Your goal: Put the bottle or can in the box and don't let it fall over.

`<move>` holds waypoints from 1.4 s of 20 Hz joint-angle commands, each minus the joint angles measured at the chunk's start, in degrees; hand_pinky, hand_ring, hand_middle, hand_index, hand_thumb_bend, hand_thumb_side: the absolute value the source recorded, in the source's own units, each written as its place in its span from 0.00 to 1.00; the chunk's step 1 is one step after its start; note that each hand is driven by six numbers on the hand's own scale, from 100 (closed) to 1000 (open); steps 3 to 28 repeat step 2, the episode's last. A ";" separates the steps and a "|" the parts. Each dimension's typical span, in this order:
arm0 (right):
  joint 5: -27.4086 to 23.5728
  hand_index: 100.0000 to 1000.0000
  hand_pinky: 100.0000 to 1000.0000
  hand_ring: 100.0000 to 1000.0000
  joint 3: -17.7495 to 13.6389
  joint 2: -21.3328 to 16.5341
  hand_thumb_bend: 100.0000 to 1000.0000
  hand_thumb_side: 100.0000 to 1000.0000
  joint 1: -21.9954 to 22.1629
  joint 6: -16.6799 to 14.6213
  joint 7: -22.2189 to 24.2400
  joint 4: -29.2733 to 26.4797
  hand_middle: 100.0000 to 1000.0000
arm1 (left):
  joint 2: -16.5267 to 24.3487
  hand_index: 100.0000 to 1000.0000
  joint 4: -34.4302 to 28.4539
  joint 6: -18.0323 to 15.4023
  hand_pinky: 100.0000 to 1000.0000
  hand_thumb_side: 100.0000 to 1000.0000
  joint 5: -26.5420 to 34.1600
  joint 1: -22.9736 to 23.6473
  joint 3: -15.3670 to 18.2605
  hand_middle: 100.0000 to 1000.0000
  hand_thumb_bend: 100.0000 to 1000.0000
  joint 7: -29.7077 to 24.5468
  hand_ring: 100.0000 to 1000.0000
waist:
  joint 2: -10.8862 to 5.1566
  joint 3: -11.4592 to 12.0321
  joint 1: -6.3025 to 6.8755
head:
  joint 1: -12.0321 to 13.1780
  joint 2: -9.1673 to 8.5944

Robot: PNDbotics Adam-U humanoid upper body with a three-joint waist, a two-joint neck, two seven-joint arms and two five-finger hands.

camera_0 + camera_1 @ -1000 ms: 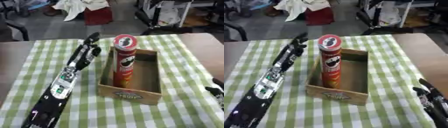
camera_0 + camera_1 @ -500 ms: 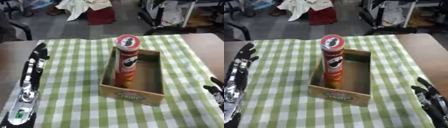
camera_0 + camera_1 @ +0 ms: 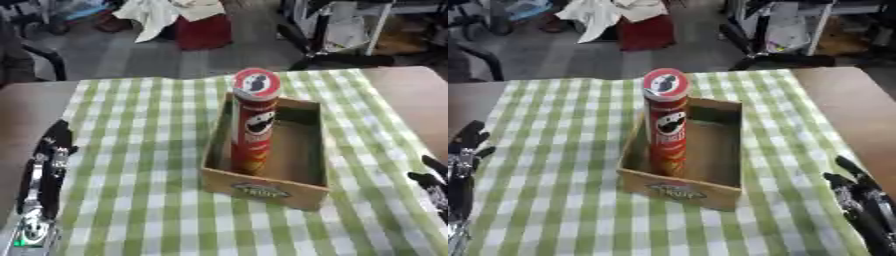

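Standing upright in the wooden box, the red can touches neither hand: left hand and right hand hover at the counter's edges, fingers spread.

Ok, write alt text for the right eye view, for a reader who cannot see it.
A tall red cylindrical crisp can stands upright against the left wall of an open wooden box on a green-and-white checked tablecloth. The robot's black left hand hovers open at the left edge and its right hand open at the lower right, neither touching the can.
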 commanded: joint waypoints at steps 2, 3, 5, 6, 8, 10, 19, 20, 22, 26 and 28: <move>0.09 0.92 0.98 0.85 -0.11 -1.30 0.00 0.56 -0.29 0.04 -0.03 -0.53 1.00 | 0.46 0.94 -1.38 0.31 0.84 0.87 0.42 -0.17 -0.18 0.89 0.46 -0.33 0.92 | -0.70 -0.01 0.16 | 0.92 2.05; 0.09 0.92 0.98 0.85 -0.11 -1.30 0.00 0.56 -0.29 0.04 -0.03 -0.53 1.00 | 0.46 0.94 -1.38 0.31 0.84 0.87 0.42 -0.17 -0.18 0.89 0.46 -0.33 0.92 | -0.70 -0.01 0.16 | 0.92 2.05; 0.09 0.92 0.98 0.85 -0.11 -1.30 0.00 0.56 -0.29 0.04 -0.03 -0.53 1.00 | 0.46 0.94 -1.38 0.31 0.84 0.87 0.42 -0.17 -0.18 0.89 0.46 -0.33 0.92 | -0.70 -0.01 0.16 | 0.92 2.05; 0.09 0.92 0.98 0.85 -0.11 -1.30 0.00 0.56 -0.29 0.04 -0.03 -0.53 1.00 | 0.46 0.94 -1.38 0.31 0.84 0.87 0.42 -0.17 -0.18 0.89 0.46 -0.33 0.92 | -0.70 -0.01 0.16 | 0.92 2.05; 0.09 0.92 0.98 0.85 -0.11 -1.30 0.00 0.56 -0.29 0.04 -0.03 -0.53 1.00 | 0.46 0.94 -1.38 0.31 0.84 0.87 0.42 -0.17 -0.18 0.89 0.46 -0.33 0.92 | -0.70 -0.01 0.16 | 0.92 2.05; 0.09 0.92 0.98 0.85 -0.11 -1.30 0.00 0.56 -0.29 0.04 -0.03 -0.53 1.00 | 0.46 0.94 -1.38 0.31 0.84 0.87 0.42 -0.17 -0.18 0.89 0.46 -0.33 0.92 | -0.70 -0.01 0.16 | 0.92 2.05; 0.09 0.92 0.98 0.85 -0.11 -1.30 0.00 0.56 -0.29 0.04 -0.03 -0.53 1.00 | 0.46 0.94 -1.38 0.31 0.84 0.87 0.42 -0.17 -0.18 0.89 0.46 -0.33 0.92 | -0.70 -0.01 0.16 | 0.92 2.05; 0.09 0.92 0.98 0.85 -0.11 -1.30 0.00 0.56 -0.29 0.04 -0.03 -0.53 1.00 | 0.46 0.94 -1.38 0.31 0.84 0.87 0.42 -0.17 -0.18 0.89 0.46 -0.33 0.92 | -0.70 -0.01 0.16 | 0.92 2.05; 0.09 0.92 0.98 0.85 -0.11 -1.30 0.00 0.56 -0.29 0.04 -0.03 -0.53 1.00 | 0.46 0.94 -1.38 0.31 0.84 0.87 0.42 -0.17 -0.18 0.89 0.46 -0.33 0.92 | -0.70 -0.01 0.16 | 0.92 2.05; 0.09 0.92 0.98 0.85 -0.11 -1.30 0.00 0.56 -0.29 0.04 -0.03 -0.53 1.00 | 0.46 0.94 -1.38 0.31 0.84 0.87 0.42 -0.17 -0.18 0.89 0.46 -0.33 0.92 | -0.70 -0.01 0.16 | 0.92 2.05; 0.09 0.92 0.98 0.85 -0.11 -1.30 0.00 0.56 -0.29 0.04 -0.03 -0.53 1.00 | 0.46 0.94 -1.38 0.31 0.84 0.87 0.42 -0.17 -0.18 0.89 0.46 -0.33 0.92 | -0.70 -0.01 0.16 | 0.92 2.05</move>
